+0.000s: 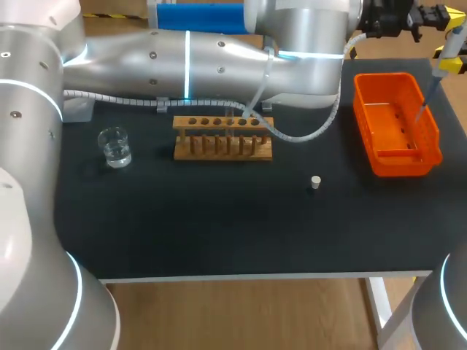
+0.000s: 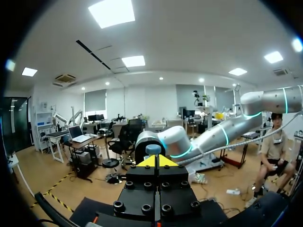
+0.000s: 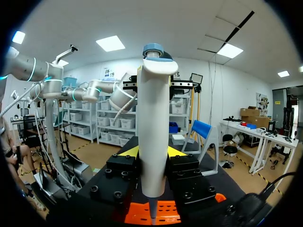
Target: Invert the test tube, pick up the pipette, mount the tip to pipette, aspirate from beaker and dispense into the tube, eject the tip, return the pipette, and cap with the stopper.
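Note:
My right gripper is shut on the white pipette, which stands upright between its yellow tips. In the head view that gripper is at the far right edge, and the pipette's tip hangs over the orange bin. My left arm reaches across the back of the table, and its gripper is at the back right. In the left wrist view its gripper is shut, with the pipette's blue top button just ahead of the tips. A glass beaker with liquid stands at the left. The white stopper lies mid-table.
A wooden test tube rack stands at the back centre, with a clear tube in it, partly behind the left arm's cable. The orange bin sits at the back right of the table.

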### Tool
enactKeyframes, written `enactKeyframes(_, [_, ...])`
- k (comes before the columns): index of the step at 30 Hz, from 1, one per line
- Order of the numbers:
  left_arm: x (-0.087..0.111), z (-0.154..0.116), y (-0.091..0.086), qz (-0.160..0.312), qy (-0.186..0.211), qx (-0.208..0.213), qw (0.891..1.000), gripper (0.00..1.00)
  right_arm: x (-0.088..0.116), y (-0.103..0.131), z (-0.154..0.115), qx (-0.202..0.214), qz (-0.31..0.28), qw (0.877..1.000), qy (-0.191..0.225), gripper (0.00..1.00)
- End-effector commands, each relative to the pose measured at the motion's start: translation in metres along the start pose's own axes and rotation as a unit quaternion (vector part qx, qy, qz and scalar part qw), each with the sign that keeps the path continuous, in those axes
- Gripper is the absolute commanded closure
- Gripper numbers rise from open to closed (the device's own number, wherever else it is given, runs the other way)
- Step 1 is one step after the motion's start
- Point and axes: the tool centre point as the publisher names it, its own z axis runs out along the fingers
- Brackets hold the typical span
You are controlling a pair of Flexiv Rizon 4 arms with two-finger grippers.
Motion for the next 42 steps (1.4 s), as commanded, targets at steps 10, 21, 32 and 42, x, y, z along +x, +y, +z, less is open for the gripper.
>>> enactKeyframes(10, [-0.003, -0.002, 0.008, -0.009, -0.012, -0.006, 1.000, 1.00, -0.001, 0.001, -0.002, 0.000, 0.000, 1.000, 0.003, 1.00])
enactKeyframes(21, [-0.003, -0.001, 0.016, -0.012, -0.012, -0.012, 1.000, 1.00, -0.001, 0.001, -0.002, 0.000, 0.000, 1.000, 0.003, 1.00])
enactKeyframes(32, [-0.001, 0.005, 0.027, -0.010, -0.007, -0.015, 1.000, 1.00, -0.001, 0.001, -0.002, 0.000, 0.000, 1.000, 0.003, 1.00])
enactKeyframes(42, [0.000, 0.006, 0.034, -0.012, -0.004, -0.020, 1.000, 1.00, -0.001, 0.001, -0.002, 0.000, 0.000, 1.000, 0.003, 1.00])
